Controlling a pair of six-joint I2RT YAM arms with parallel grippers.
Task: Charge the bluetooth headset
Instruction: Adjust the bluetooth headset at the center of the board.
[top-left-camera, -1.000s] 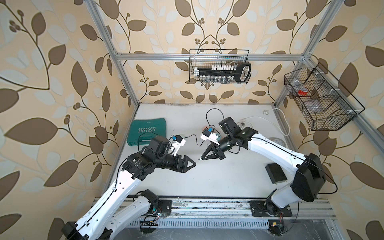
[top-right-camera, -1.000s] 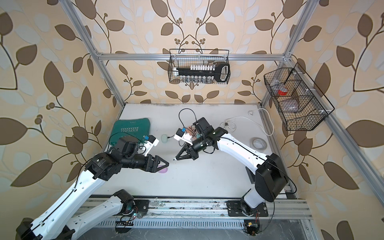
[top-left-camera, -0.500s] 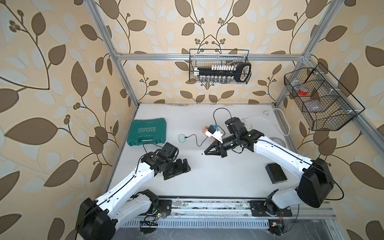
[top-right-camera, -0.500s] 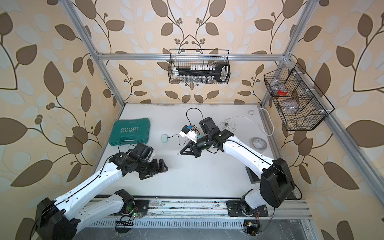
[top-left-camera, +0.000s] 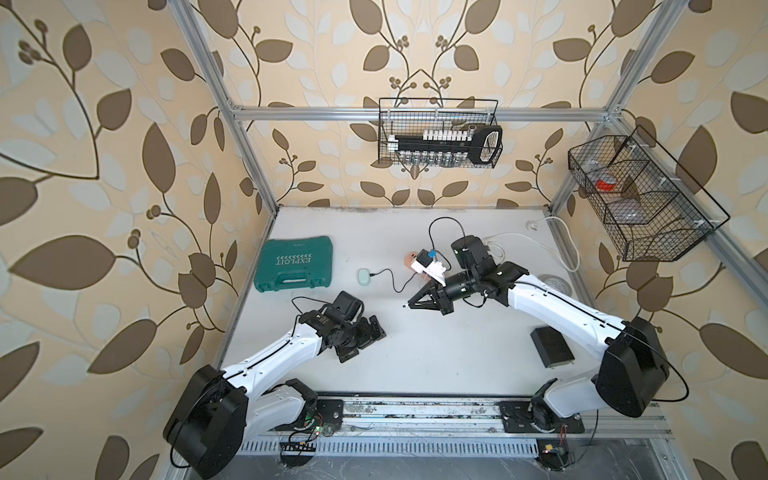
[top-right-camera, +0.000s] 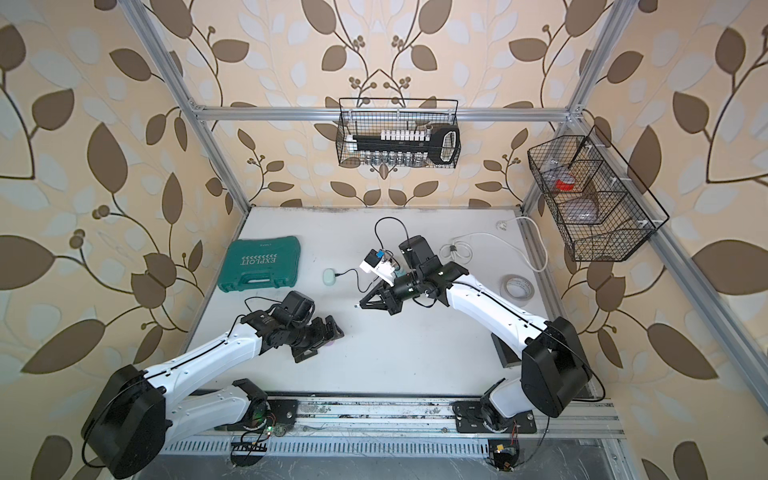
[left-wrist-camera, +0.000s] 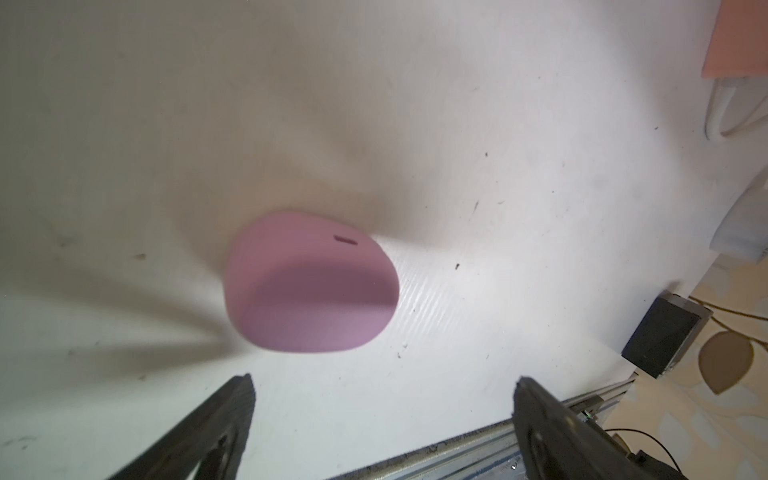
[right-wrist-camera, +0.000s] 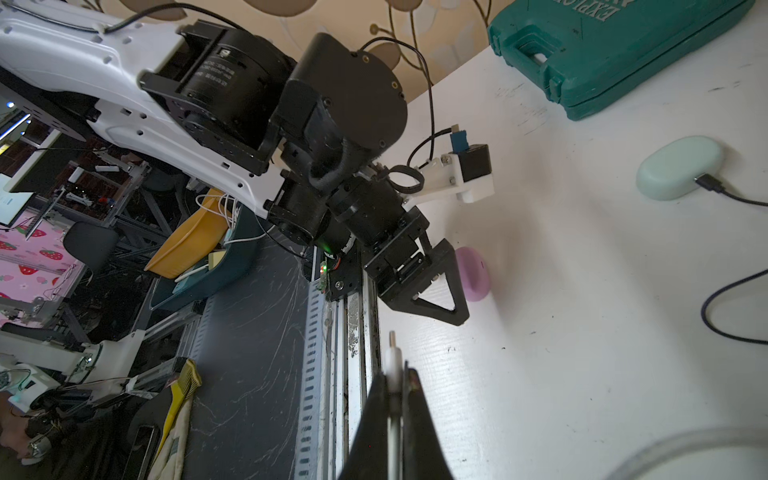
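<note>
The pink bluetooth headset case (left-wrist-camera: 309, 286) lies on the white table with its small charging slot showing. My left gripper (left-wrist-camera: 382, 379) hangs open just above it, close to the front edge, with nothing between its fingers (right-wrist-camera: 440, 286). In both top views the left gripper (top-left-camera: 365, 341) (top-right-camera: 320, 341) covers most of the case. The case also shows beside a left finger in the right wrist view (right-wrist-camera: 473, 274). My right gripper (top-left-camera: 409, 306) (right-wrist-camera: 395, 376) is shut on a white cable plug (right-wrist-camera: 392, 353), mid-table, pointing toward the left arm.
A mint case (top-left-camera: 363, 276) with a black cable (top-left-camera: 390, 276) plugged in lies near a peach adapter (top-left-camera: 410, 261). A green tool case (top-left-camera: 295, 264) sits back left. A black box (top-left-camera: 552, 347), tape roll (top-right-camera: 518, 286), white cable (top-left-camera: 557, 232) and wire baskets (top-left-camera: 438, 133) (top-left-camera: 640, 199) are on the right and back.
My left arm drew back toward the front edge and tipped down over the pink case, its gripper opening fully. The right gripper shifted slightly toward the back, still shut on the plug.
</note>
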